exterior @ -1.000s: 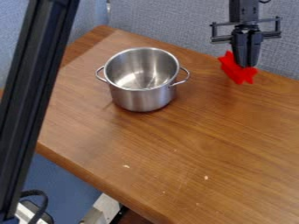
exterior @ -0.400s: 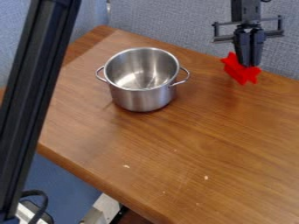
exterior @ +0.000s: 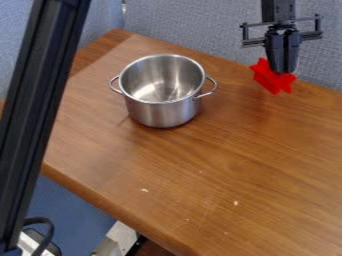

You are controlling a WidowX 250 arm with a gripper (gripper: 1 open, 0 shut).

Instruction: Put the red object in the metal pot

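While pot (exterior: 162, 91) stands upright on wooden table (exterior: 201, 165), nearer its far left part as seen from here, pincer (exterior: 281, 66) hangs over far edge, pointing down. Pincer pressed together at red object (exterior: 273, 78); whether object is pinched or only touched, cannot tell from here. Red object at far side of table, right of pot and well apart from it, partly hidden behind fingers. Pot shiny, two side handles, open top. Grey padded wall (exterior: 201, 25) behind.
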